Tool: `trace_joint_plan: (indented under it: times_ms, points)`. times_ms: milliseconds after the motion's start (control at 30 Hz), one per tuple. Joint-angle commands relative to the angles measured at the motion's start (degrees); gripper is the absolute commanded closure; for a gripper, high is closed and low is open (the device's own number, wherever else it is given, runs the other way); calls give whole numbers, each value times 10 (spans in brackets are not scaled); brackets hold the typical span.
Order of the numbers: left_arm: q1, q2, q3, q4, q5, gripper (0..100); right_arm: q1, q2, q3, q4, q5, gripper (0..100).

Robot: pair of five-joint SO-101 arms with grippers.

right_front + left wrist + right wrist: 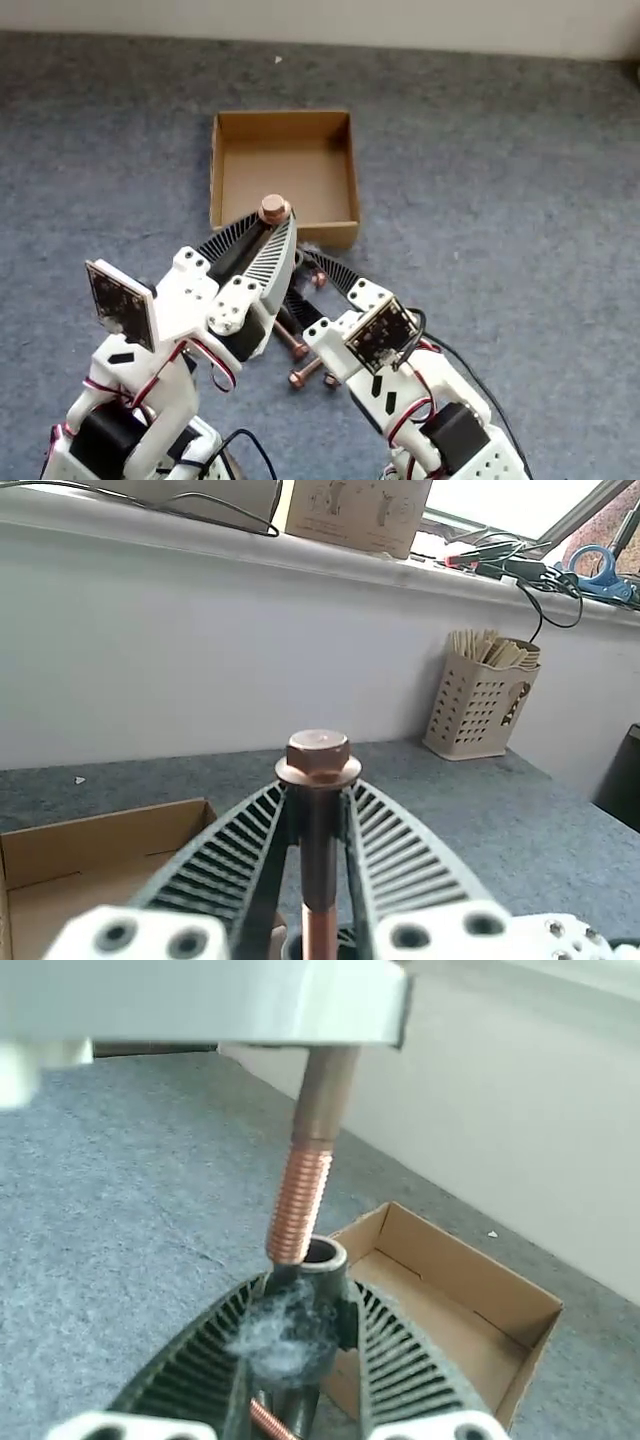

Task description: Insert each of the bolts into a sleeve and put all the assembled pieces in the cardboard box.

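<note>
Bolt (pixel 318 765) clamped upright under its head by left tool (pixel 318 805); right tool (pixel 300 1305), just below, pinches sleeve (pixel 322 1255). Both likely stiff, slippery metal; hold mid-shank.

Your two arms (pixel 190 300) are white plastic. Their fingers (pixel 270 255) are black with ribs. You can see red wires (pixel 226 374), black motors (pixel 455 430) and dark camera boards (pixel 120 298).
</note>
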Motion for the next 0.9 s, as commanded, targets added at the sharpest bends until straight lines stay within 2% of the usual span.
trace_joint_plan:
  times_ms: [0, 233, 500, 700, 867]
  points:
    - [8, -3, 16, -26, 5, 995, -7, -8, -9, -16, 4, 993]
    - [-25, -3, 65, -100, 5, 995, -8, -9, -9, -15, 4, 993]
    - [-21, -3, 73, -96, 6, 995, -16, -9, -9, -15, 4, 993]
    - [-15, -4, 67, -47, 4, 995, -15, -9, -9, -15, 4, 993]
    - [23, -4, 55, 4, -98, 994, -15, -9, -4, -15, 4, 993]
